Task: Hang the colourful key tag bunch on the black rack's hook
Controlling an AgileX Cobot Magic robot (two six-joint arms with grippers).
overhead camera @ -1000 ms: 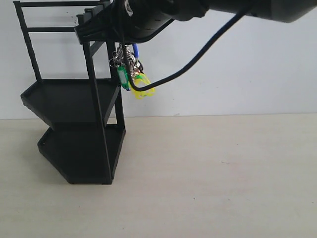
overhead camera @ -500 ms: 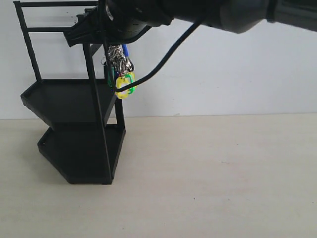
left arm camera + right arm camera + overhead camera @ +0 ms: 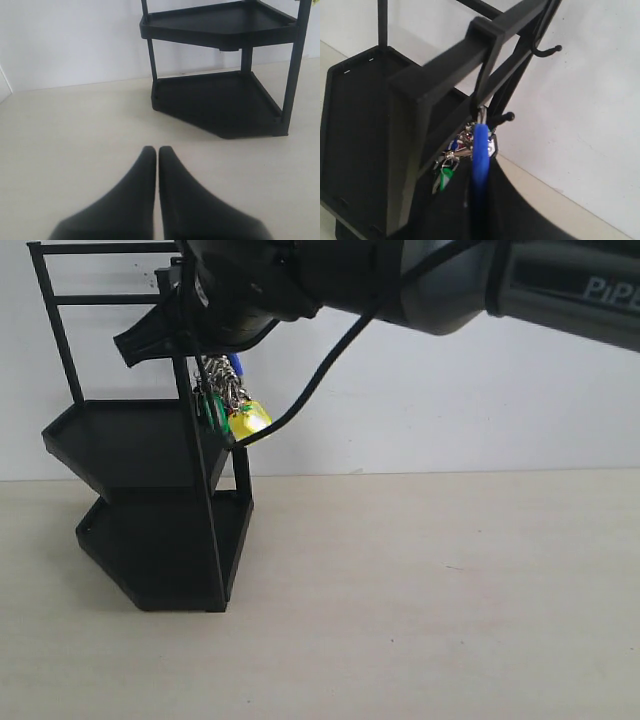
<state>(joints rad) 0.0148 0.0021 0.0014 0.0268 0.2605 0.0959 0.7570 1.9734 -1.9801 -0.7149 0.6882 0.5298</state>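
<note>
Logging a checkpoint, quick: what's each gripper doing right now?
Left gripper: closed, empty.
Right gripper: closed on the colourful key tag bunch, by its blue loop.

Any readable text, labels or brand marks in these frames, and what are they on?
"PiPE": on the right arm, grey link, cut off by the picture's edge.
key tag bunch: any labels too small to read.
black rack: no text seen.
</note>
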